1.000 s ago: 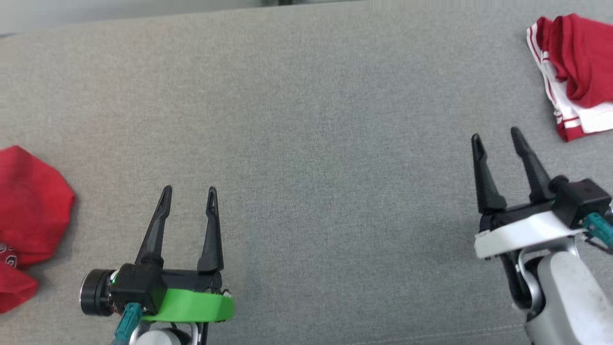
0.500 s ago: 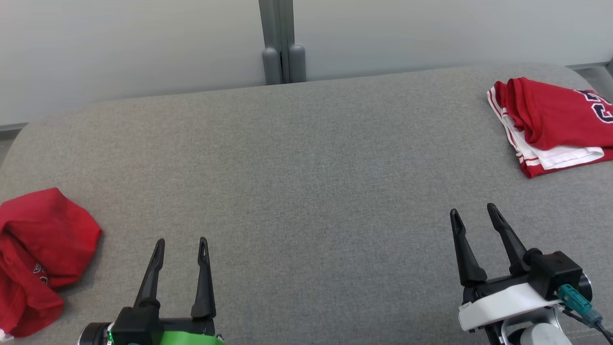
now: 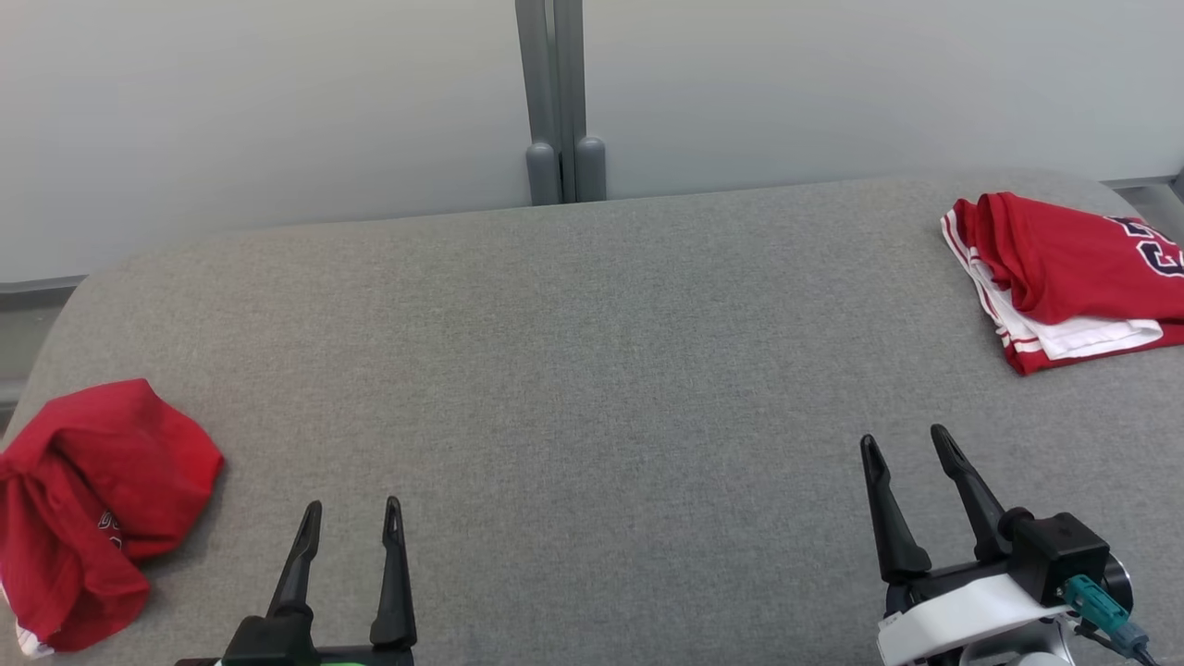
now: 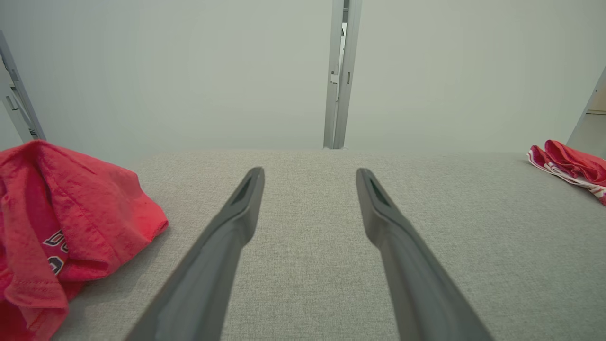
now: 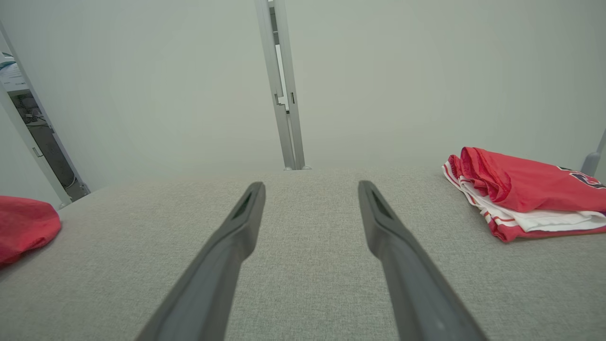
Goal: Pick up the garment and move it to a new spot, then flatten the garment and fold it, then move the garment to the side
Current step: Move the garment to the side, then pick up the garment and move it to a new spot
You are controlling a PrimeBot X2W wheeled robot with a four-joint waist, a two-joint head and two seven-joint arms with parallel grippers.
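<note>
At the far left, the crumpled red garment (image 3: 97, 504) lies in a loose heap on the grey fabric-covered surface (image 3: 592, 370), close to its left edge, with a bit of dark lettering showing in the folds; in the left wrist view the heap (image 4: 71, 213) sits to the left of the fingers, near them but apart. Next to the right, the left gripper (image 3: 352, 505) hangs low over the near part of the surface, its two dark fingers spread well apart and holding nothing, with bare grey cloth between them in its own wrist view (image 4: 310, 171). Behind the middle of the surface, a grey upright post (image 3: 560, 102) stands against the pale wall panels (image 3: 277, 111). Further right, the right gripper (image 3: 904, 436) points up and slightly left, its fingers likewise parted and empty, as its wrist view confirms (image 5: 311, 184). At the far right, the folded red-and-white jersey (image 3: 1064, 268) rests flat near the back right corner of the surface, red layer on top, white and striped edges beneath, well apart from both grippers.
</note>
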